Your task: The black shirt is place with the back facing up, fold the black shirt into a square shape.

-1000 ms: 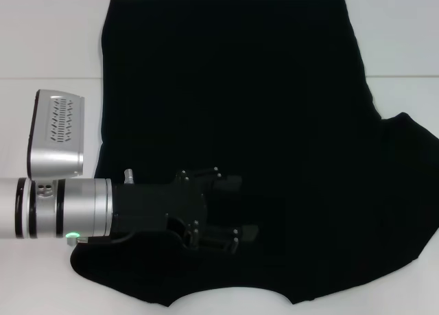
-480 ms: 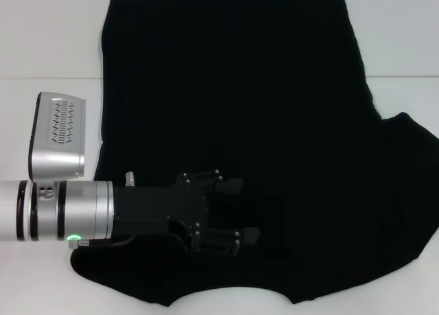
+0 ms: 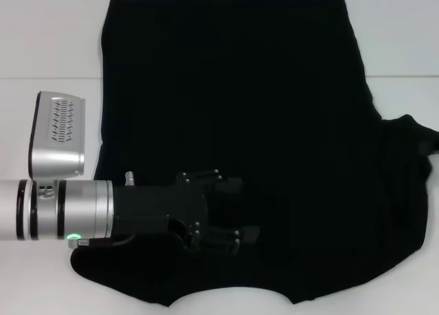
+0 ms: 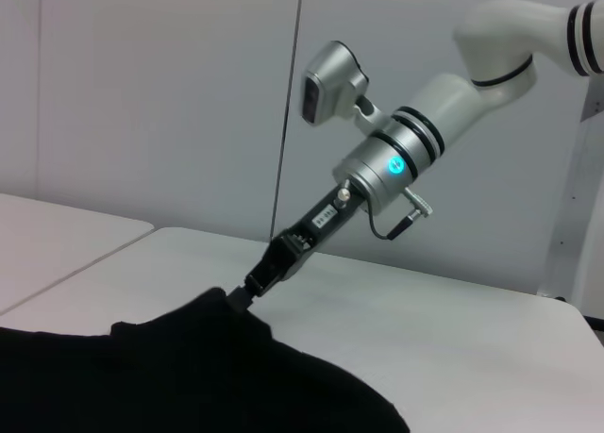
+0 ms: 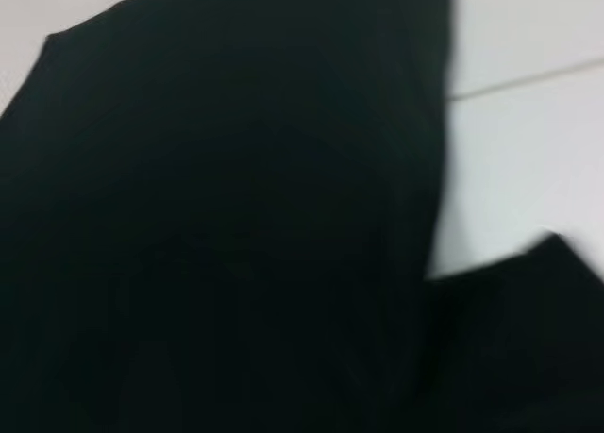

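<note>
Across the white table [image 3: 55,27] the black shirt [image 3: 233,88] lies spread flat, hem edge far from the robot, right sleeve [image 3: 411,150] flaring out toward the table's right side. Left gripper [image 3: 236,208] sits low over the shirt's near-left part, fingers [image 3: 233,184] spread apart and nothing between them, so it's open and holding nothing. Right gripper [image 4: 238,299], seen from the left wrist view, is down at the right sleeve's edge with the cloth bunched up at its tip; looks pinched on the fabric, though the fingers themselves are too small to resolve, so I can't tell for sure. Handling, my read: light, limp knit, no stiffness, will drape and drag, and thin layers tend to slip or come up doubled. Best holds are probably the sleeve edge and the shoulder or hem corners, pinched at the outermost edge so only one layer lifts. Nothing else on the table; the only obstruction I'd flag is the left arm [image 3: 62,208] lying across the near-left cloth, in the path of any fold coming over from the right.
</note>
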Available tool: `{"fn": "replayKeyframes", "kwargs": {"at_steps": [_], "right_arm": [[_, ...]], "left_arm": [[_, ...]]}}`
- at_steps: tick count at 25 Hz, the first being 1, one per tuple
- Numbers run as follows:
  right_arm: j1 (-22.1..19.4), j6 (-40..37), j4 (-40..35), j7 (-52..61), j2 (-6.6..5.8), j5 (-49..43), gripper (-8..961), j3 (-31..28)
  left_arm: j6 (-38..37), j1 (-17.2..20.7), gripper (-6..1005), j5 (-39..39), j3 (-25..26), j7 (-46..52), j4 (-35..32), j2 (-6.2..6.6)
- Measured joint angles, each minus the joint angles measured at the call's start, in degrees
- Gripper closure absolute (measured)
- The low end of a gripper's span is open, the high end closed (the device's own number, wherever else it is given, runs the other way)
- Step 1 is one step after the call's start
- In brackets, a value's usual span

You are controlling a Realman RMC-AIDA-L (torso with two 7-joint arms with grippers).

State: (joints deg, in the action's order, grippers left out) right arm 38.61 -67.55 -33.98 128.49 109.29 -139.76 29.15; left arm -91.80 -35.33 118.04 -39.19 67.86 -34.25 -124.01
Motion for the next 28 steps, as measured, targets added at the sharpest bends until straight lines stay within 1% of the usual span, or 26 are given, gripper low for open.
{"fn": "replayKeyframes", "kwargs": {"at_steps": [4,8,12,14,16,19,22,25,28], "right_arm": [[3.12,-0.85,0.44,0.01,1.19,-0.1,949,4.55],[6.05,-2.46,0.56,0.73,2.79,-0.14,950,11.33],[8.0,-2.96,0.55,3.17,3.88,-0.17,946,17.38],[8.37,-2.99,0.34,4.44,4.1,-0.17,937,19.09],[8.51,-2.58,0.19,5.09,4.18,-0.17,929,19.59],[8.59,-1.75,0.04,5.49,4.22,-0.01,916,19.55],[8.62,-2.7,-0.6,5.32,4.25,0.57,903,19.2],[7.75,-4.47,-2.77,4.9,4.28,2.6,890,18.83],[5.99,-6.31,-5.24,3.8,4.28,5.99,830,18.77]], "left_arm": [[0.1,0.0,96,0.0,-0.01,0.15,-0.07,0.01],[0.19,0.0,96,0.0,0.08,0.74,-0.19,0.07],[0.37,0.28,96,0.0,0.09,0.78,-0.21,0.09],[0.5,0.45,96,0.0,0.08,0.74,-0.21,0.09],[0.62,0.49,96,0.0,0.08,0.67,-0.21,0.09],[0.66,0.54,95,0.0,0.21,0.73,-0.21,0.09],[0.37,0.73,95,0.0,1.58,0.81,-0.21,0.08],[-0.39,1.03,95,0.0,3.39,0.93,-0.21,0.29],[-2.1,1.35,95,0.0,4.8,2.09,-0.74,0.65]]}}
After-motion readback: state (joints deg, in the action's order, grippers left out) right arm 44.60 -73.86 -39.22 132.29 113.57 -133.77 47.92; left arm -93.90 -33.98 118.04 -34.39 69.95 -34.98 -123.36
